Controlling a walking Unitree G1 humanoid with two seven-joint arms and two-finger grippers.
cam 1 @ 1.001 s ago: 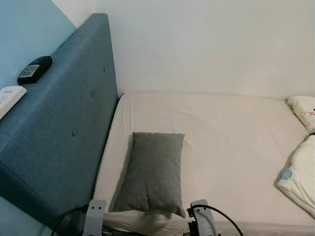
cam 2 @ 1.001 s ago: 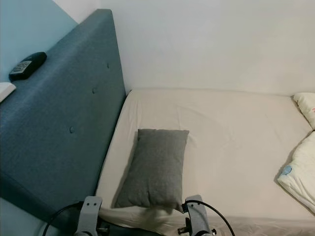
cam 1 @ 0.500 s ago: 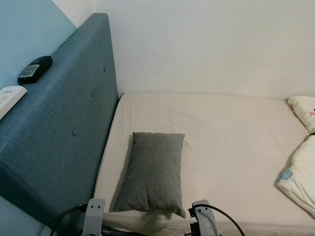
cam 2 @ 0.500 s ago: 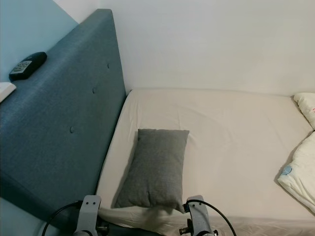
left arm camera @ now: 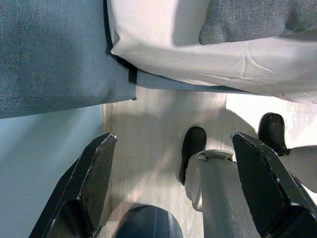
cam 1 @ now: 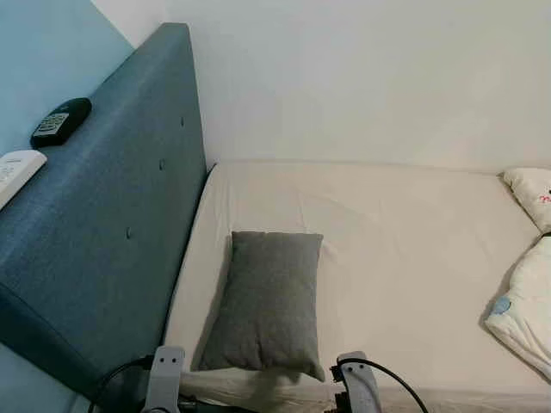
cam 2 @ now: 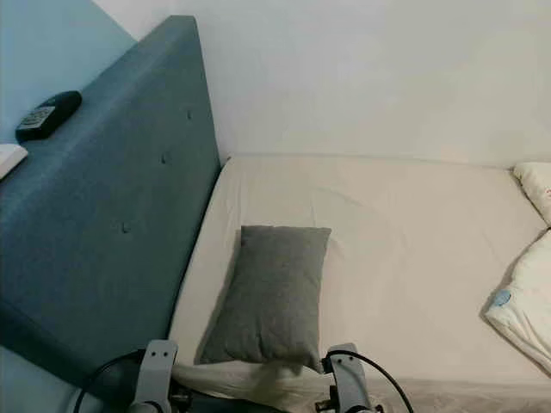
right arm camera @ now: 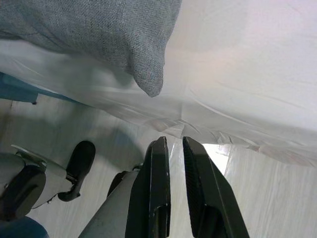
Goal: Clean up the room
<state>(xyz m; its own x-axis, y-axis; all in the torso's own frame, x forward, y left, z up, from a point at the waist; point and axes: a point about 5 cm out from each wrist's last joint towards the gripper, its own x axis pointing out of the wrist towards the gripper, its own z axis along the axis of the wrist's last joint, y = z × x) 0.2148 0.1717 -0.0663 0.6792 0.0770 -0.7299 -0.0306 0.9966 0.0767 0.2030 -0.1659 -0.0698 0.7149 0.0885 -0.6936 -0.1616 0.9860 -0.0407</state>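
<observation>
Jaws of the left gripper (left arm camera: 173, 188) stand spread wide, with floor and the robot's own leg showing between the two black fingers (left arm camera: 91, 181); nothing is held or touched. Jaws of the right gripper (right arm camera: 172, 191) are nearly closed, a thin gap remaining between the fingers (right arm camera: 157, 188), and they grip nothing; they hang over the floor (right arm camera: 59, 124) just off the near edge of the bed.

Bed (cam 1: 405, 249): a mattress under a cream sheet, running from the wall at 12 o'clock to the near edge at 6 o'clock in the head view.

Headboard (cam 1: 112, 215): blue-grey, buttoned fabric, standing along the bed's side at 9 o'clock.

Grey pillow (cam 1: 265, 303): lies flat on the sheet at about 7 o'clock, just beside the headboard, its long side running from near edge toward the wall. One corner overhangs the sheet's edge near the right gripper, apart from it.

White bedding (cam 1: 523, 301): bunched at the bed's 3 o'clock edge, well apart from the pillow, with a small blue patch on it.

Black remote (cam 1: 60, 121): rests on top of the headboard at 10 o'clock.

White remote (cam 1: 15, 170): lies near the black one, closer to the robot, partly cut off by the frame edge.
</observation>
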